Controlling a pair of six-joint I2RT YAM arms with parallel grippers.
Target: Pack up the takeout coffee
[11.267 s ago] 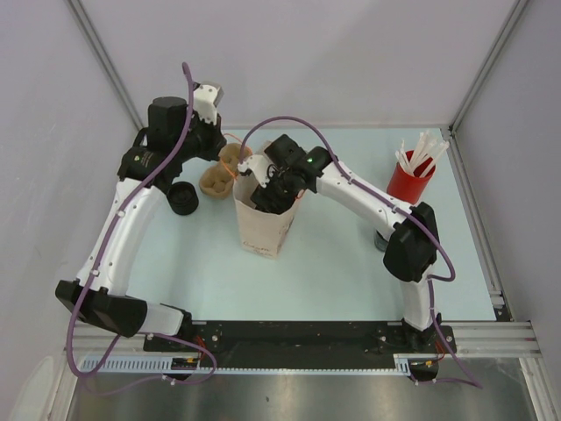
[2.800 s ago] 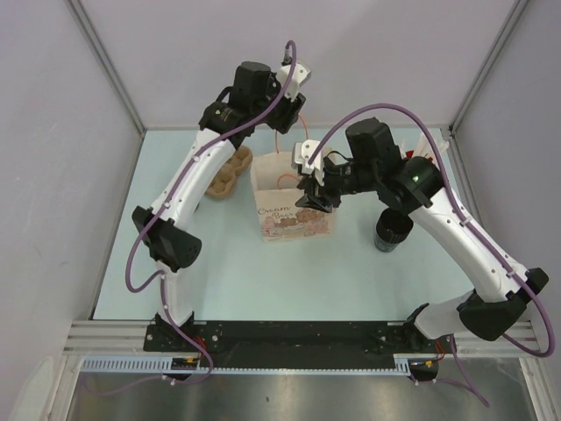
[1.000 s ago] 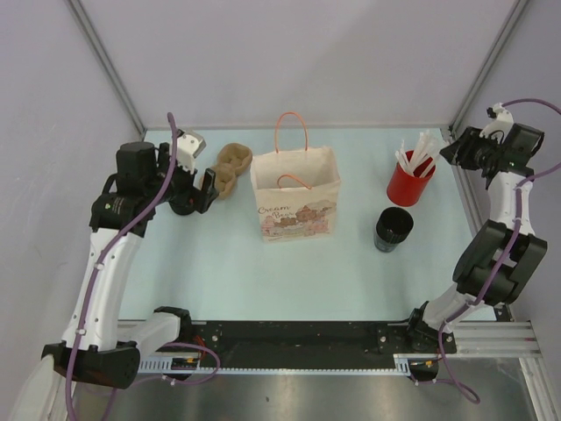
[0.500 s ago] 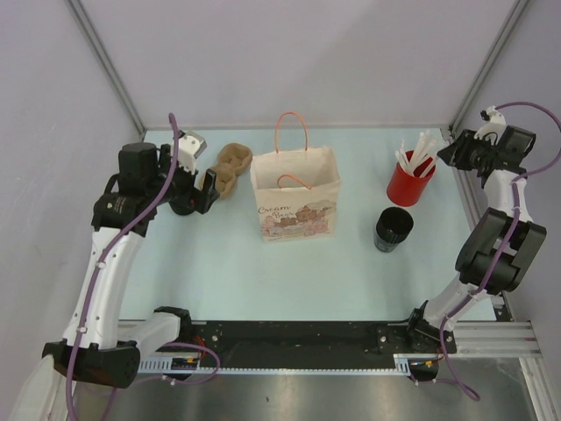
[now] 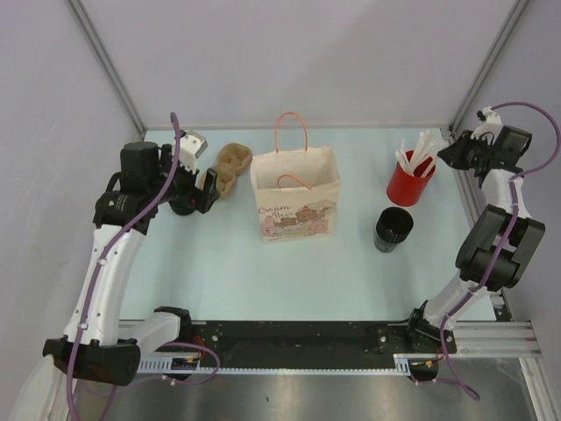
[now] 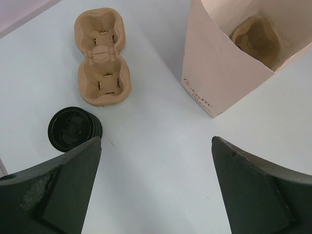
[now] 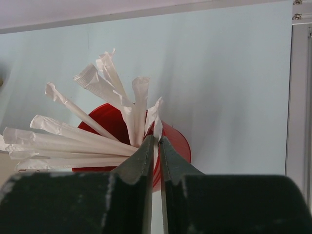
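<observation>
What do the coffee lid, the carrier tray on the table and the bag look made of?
Coffee lid: likely plastic, matte black, moulded rings. Carrier tray: looks like moulded pulp, dull tan, fibrous. Bag: paper, matte cream, crisp folds, printed lettering.

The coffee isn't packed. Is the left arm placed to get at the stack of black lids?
Probably yes: the left claw hangs open by the stack of black lids, whose top is uncovered; the pulp carrier sits beside, not over, it.
</observation>
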